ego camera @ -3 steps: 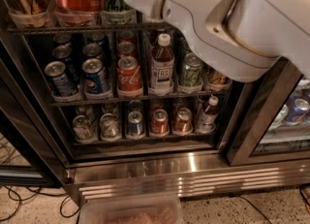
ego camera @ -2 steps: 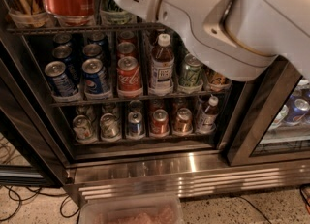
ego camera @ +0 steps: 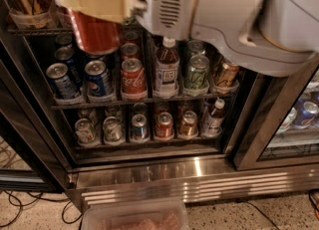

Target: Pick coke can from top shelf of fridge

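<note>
While my gripper [ego camera: 92,2] sits clamped on the upper half of the coke can [ego camera: 95,36], tilted just in front of the top shelf [ego camera: 31,29] of the fridge [ego camera: 149,168], I judge it light, thin-walled, probably cold-slick: firm mid-body squeeze, no crushing.

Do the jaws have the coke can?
Yes, the gripper at upper left holds the coke can, which hangs tilted before the top shelf.

Coca-Cola script — red can [ego camera: 133,77], middle shelf [ego camera: 174,98] | Pepsi — blue can [ego camera: 98,79] | hand [ego camera: 94,12] top left, clasping coke can [ego camera: 95,34]
</note>
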Robot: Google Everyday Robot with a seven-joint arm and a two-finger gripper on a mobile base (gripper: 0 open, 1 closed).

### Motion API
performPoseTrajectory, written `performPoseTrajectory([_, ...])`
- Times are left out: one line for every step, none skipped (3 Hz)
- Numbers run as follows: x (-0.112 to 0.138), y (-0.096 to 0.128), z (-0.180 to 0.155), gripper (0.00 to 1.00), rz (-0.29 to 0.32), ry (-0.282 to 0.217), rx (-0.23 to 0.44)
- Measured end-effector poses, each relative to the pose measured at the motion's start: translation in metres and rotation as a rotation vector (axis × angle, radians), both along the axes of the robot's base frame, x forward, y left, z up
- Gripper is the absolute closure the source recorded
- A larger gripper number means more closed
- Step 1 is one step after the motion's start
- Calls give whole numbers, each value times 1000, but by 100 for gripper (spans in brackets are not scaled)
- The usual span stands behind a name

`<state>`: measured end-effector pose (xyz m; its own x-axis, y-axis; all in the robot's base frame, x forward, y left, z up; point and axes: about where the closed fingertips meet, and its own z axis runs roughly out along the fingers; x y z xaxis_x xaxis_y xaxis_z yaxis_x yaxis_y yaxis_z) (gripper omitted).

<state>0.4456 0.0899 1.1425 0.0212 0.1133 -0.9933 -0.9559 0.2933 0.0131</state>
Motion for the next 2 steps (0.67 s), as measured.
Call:
performPoseTrajectory([-11,-22,-29,100,12,-14,-98])
performPoseTrajectory([-34,-44,-73,100,7,-3,-154])
